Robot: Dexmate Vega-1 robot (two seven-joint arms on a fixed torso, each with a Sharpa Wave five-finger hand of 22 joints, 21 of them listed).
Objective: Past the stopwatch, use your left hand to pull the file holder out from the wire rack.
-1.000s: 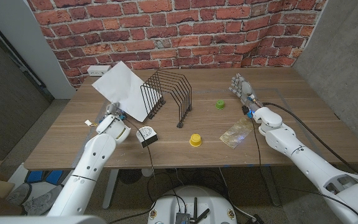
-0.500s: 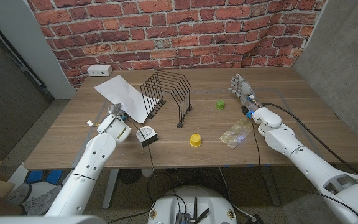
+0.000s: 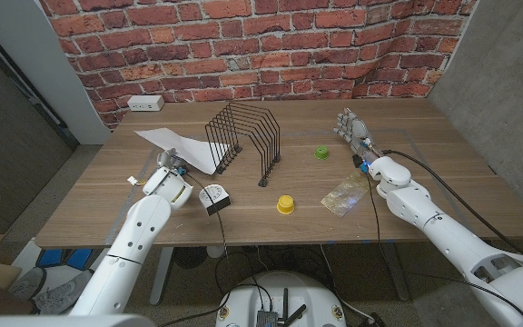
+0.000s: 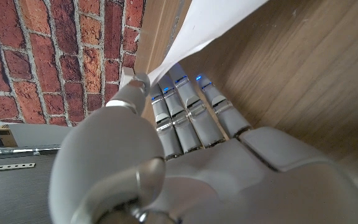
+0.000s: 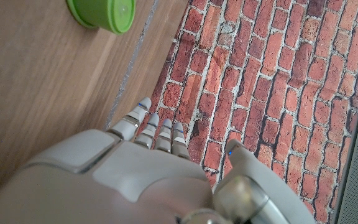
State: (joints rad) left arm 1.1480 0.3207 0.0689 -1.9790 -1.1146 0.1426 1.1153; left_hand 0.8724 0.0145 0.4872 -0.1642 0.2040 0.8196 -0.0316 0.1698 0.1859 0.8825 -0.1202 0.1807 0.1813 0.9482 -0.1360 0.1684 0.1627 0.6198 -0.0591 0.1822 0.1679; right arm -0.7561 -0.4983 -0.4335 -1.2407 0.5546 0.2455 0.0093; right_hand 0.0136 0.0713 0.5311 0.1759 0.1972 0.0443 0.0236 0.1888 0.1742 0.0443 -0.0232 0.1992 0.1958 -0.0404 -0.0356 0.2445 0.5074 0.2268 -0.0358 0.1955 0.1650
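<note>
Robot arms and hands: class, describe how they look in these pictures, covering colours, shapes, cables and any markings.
Both arms are glossy white, rounded shells. The left hand has pale grey segmented fingers with small blue lights near the tips. The right hand looks grey-silver, with a blue spot and dark cables at its wrist.

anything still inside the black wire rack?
The black wire rack looks empty. The white file holder lies outside it, pinched by the left hand; its near corner hides behind the end wires.
</note>
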